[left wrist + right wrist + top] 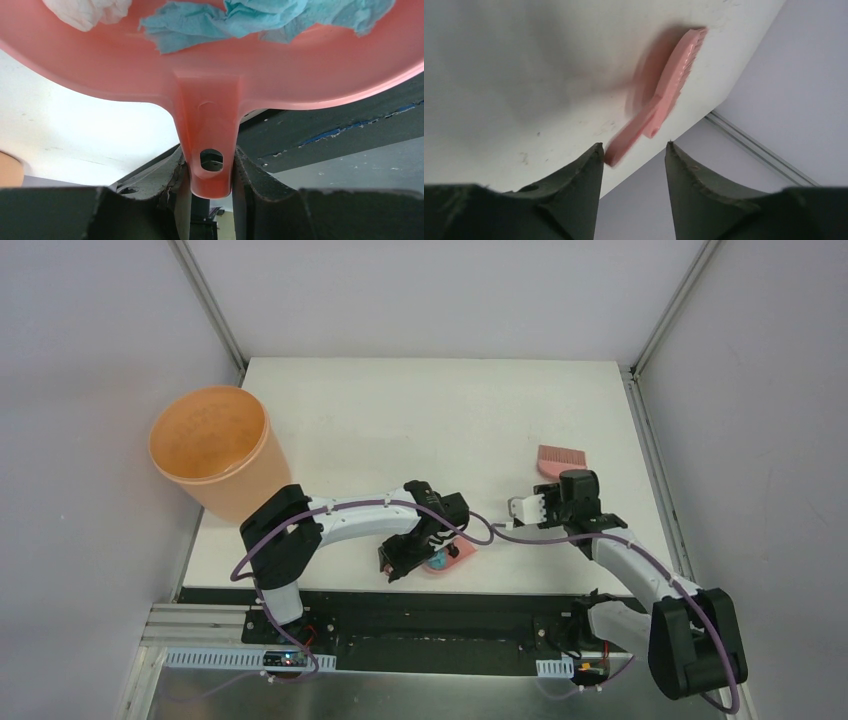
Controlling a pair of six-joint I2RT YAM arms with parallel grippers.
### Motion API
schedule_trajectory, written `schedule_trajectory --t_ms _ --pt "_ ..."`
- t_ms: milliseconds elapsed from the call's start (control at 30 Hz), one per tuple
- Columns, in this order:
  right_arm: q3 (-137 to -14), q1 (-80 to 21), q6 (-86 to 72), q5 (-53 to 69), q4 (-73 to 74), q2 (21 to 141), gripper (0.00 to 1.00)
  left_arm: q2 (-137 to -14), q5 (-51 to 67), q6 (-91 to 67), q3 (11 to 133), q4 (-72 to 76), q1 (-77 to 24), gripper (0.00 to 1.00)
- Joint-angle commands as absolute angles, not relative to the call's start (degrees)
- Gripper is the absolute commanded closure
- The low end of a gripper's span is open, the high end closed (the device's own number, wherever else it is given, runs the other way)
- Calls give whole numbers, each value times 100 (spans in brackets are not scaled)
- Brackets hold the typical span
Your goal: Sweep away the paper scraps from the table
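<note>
My left gripper [210, 165] is shut on the handle of the pink dustpan [200, 65], held just above the table [400, 410] near its front edge. Teal paper scraps [260, 17] and a white one [85, 12] lie in the pan. From above, the pan [455, 558] shows beside the left gripper [420, 552], with a teal scrap [440, 563] in it. My right gripper [634, 150] is open with nothing between its fingers. The pink hand brush [664, 95] lies blurred on the table just beyond it, its handle end close to the left fingertip. The brush [560, 457] sits by the table's right edge, ahead of the right gripper [566, 480].
A big orange bucket [212, 445] stands at the table's left edge, behind the left arm. Metal frame posts rise at the far corners, and grey walls enclose the table on three sides.
</note>
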State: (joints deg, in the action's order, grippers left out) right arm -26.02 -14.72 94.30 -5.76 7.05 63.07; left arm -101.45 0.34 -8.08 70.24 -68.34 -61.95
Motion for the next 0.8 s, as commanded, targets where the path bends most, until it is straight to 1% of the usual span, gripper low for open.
schedule_trajectory --t_ms 0,200,233,400,467,600,667,733,767 --pt "-2853 -1441 9137 -305 2087 5814 47 -10071 -9 -800 7059 -6623 -6232 100" --pt "-3218 -1234 8795 -60 2841 5595 44 -10023 -9 -796 7122 -6538 -6239 100" --pt "-3244 -1178 8752 137 2915 5591 44 -9987 -9 -792 7102 -6500 -6233 100" --pt "-3411 -990 8099 346 3071 5694 43 -9997 105 -767 7147 -6523 -6236 100" --pt "-3666 -915 7295 542 3164 5750 42 -10002 122 -784 7138 -6486 -6232 100" --pt "-4992 -881 4428 1318 3811 5895 40 -9864 90 -847 7002 -6306 -6236 100" --pt "-5385 -820 3290 1662 4004 5883 40 -9812 44 -862 6967 -6287 -6235 100" --pt "-5410 -756 2285 1980 3904 5721 26 -9788 27 -860 6987 -6331 -6233 100" --pt "-5325 -732 1811 2028 3668 5628 12 -9783 -44 -844 7010 -6348 -6234 100"
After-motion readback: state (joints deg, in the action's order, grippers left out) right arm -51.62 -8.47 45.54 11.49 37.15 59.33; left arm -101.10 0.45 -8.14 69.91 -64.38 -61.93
